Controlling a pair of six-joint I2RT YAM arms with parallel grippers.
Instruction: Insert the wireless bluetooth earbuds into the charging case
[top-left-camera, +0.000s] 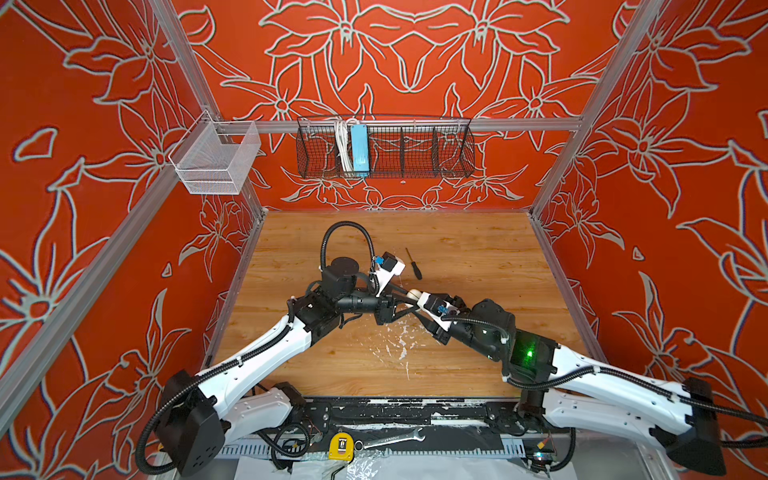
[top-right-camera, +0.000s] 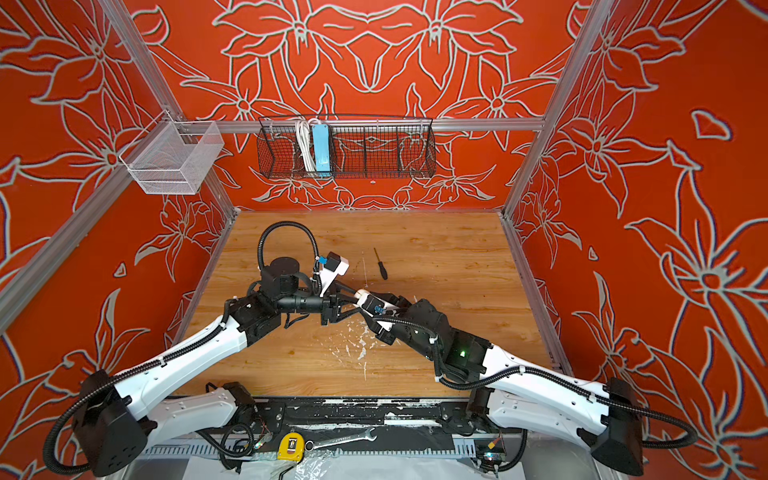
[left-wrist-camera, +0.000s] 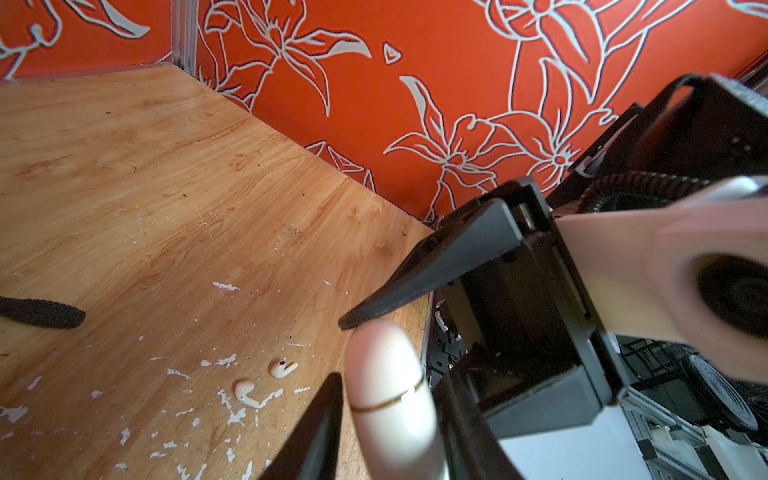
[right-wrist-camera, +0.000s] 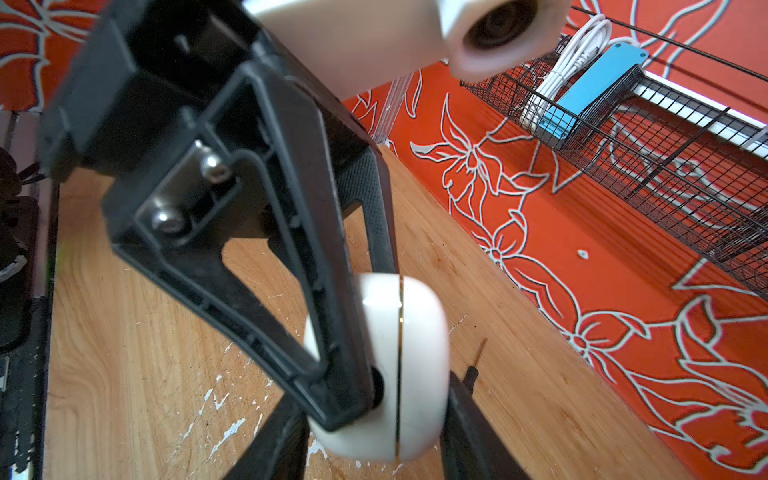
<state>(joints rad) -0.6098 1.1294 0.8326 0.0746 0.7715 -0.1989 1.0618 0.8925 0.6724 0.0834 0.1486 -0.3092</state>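
A cream-white charging case (left-wrist-camera: 390, 399) with a thin gold seam hangs above the middle of the table, lid closed, and shows as a small pale blob (top-left-camera: 412, 296) (top-right-camera: 360, 293) in both top views. My left gripper (left-wrist-camera: 391, 405) (top-left-camera: 406, 301) is shut on it from the left. My right gripper (right-wrist-camera: 374, 419) (top-left-camera: 417, 306) is shut on the same case (right-wrist-camera: 419, 332) from the right. Two cream-white earbuds (left-wrist-camera: 284, 368) (left-wrist-camera: 246, 392) lie on the wood below, among white flecks, apart from both grippers. Any lavender ones are out of view.
A black screwdriver (top-left-camera: 414, 264) (top-right-camera: 381, 264) lies on the table behind the grippers. On the back wall hangs a black wire basket (top-left-camera: 453, 149) holding a blue power strip, and on the left wall a white mesh basket (top-left-camera: 216, 156). A yellow tape measure (top-left-camera: 340, 446) and a wrench (top-left-camera: 390, 438) lie by the front rail.
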